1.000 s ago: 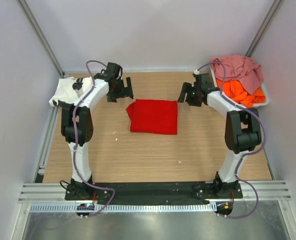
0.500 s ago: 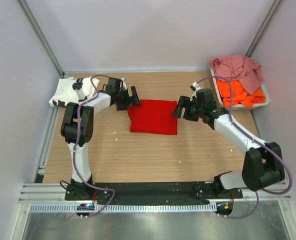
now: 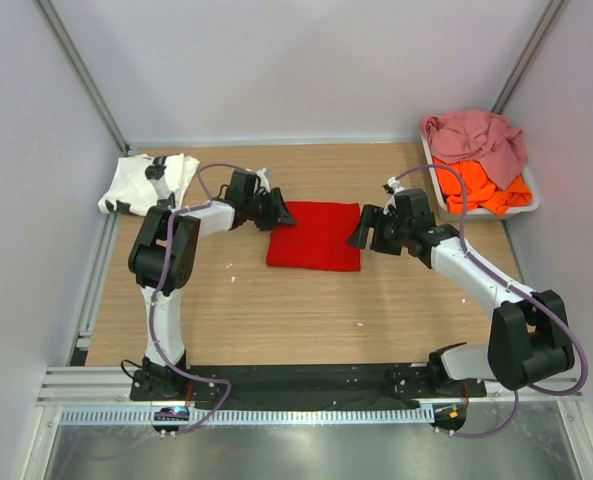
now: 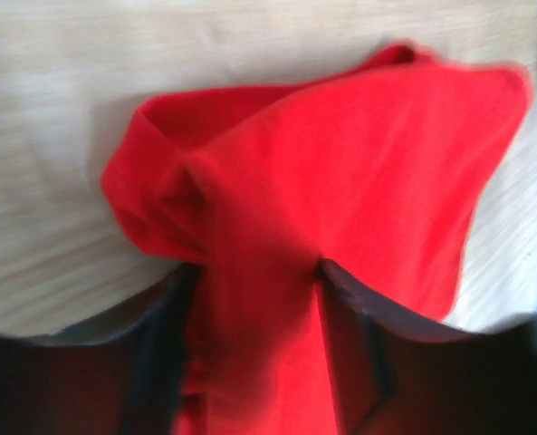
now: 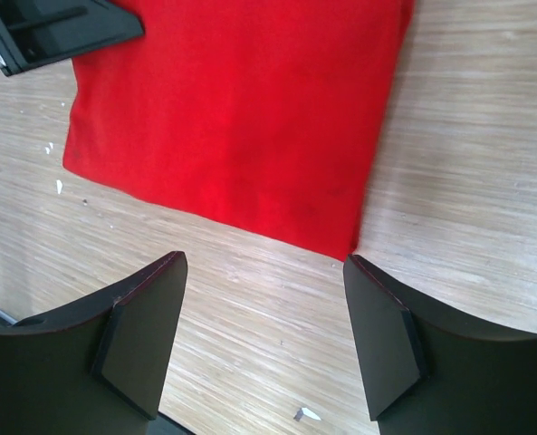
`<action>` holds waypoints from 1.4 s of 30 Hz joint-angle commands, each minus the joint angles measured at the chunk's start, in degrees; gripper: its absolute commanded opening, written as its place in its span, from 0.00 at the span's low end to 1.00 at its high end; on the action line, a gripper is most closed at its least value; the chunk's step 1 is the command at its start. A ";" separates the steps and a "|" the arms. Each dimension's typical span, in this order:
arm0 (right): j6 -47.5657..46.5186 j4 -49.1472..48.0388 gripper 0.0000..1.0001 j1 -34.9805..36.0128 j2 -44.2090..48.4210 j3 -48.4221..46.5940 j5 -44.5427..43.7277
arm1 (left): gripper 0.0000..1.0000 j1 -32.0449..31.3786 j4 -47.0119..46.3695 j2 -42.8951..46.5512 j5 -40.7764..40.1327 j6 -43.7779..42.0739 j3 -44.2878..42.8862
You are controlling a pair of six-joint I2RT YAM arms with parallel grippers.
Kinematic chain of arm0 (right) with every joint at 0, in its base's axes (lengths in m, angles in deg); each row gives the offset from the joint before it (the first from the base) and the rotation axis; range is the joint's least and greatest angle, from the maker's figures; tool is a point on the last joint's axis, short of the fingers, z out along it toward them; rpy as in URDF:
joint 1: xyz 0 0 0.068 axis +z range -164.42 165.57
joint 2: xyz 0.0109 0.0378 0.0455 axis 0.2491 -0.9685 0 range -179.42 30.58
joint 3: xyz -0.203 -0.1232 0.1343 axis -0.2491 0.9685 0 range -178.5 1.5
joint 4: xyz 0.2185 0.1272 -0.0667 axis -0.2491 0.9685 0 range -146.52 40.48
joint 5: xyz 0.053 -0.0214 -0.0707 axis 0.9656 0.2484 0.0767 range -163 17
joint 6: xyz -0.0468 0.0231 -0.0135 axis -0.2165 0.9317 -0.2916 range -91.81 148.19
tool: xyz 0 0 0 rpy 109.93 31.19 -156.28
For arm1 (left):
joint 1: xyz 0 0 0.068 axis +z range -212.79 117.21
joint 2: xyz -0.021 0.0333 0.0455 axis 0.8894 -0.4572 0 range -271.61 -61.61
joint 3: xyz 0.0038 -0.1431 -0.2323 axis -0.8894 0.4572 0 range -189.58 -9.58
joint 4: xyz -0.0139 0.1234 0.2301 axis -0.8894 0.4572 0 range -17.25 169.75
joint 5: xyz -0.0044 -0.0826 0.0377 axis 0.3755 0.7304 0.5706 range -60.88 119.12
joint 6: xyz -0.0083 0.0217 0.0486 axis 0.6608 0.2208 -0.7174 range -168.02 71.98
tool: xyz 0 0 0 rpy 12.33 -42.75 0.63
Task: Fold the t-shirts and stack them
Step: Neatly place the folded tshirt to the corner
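Two risks I see: the folded red t-shirt (image 3: 314, 236), lying in the middle of the table (image 3: 276, 310), could unfold or drag if the left gripper (image 3: 284, 216) lifts its bunched far-left corner alone. Its jaws straddle the crumpled cloth; I cannot tell whether they clamp it. The left arm reaches low. The right gripper (image 3: 359, 232) hovers, jaws spread, over bare wood just beside the shirt's right edge.

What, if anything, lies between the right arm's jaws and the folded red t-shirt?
Nothing visible. Only bare table lies between the right gripper and the red t-shirt; its jaws stand open, just short of the cloth's nearest edge.
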 commanded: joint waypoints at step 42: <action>3.29 -4.33 0.76 0.12 19.93 13.08 15.05 | 0.00 18.36 65.73 -9.42 -30.79 -29.29 -65.20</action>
